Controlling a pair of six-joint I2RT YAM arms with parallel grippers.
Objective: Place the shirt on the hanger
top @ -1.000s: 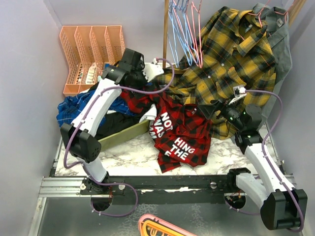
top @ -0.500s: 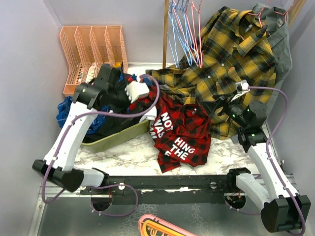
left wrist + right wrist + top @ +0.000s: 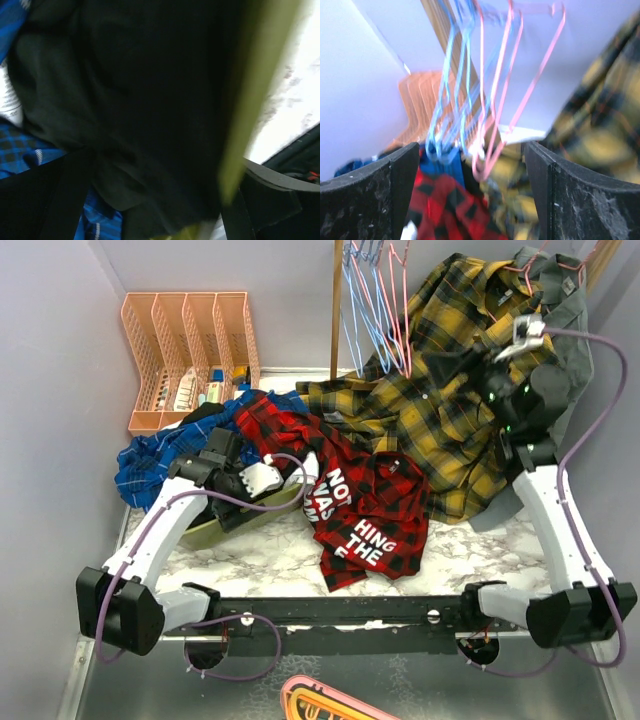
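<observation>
The red-and-black plaid shirt (image 3: 365, 505) lies crumpled on the table's middle, white lettering up; it shows blurred in the right wrist view (image 3: 445, 212). The pink hanger (image 3: 398, 310) hangs at the back among light blue hangers (image 3: 362, 300); in the right wrist view the pink hanger (image 3: 517, 95) hangs ahead of my fingers. My right gripper (image 3: 490, 390) is raised in front of the yellow plaid shirt, open and empty (image 3: 470, 192). My left gripper (image 3: 250, 502) is open and empty (image 3: 150, 210) over dark cloth (image 3: 130, 100) in the green bin (image 3: 200, 533).
An orange rack (image 3: 190, 340) stands at back left. A blue plaid shirt (image 3: 150, 465) lies left by the bin. The yellow plaid shirt (image 3: 470, 370) and a grey garment (image 3: 572, 330) hang at back right. A wooden pole (image 3: 337, 300) stands by the hangers.
My left arm has pulled back from the shirt pile toward the near side, down over the green bin. My right arm has risen and swung back toward the hangers. The shirt's lettered part has not moved.
</observation>
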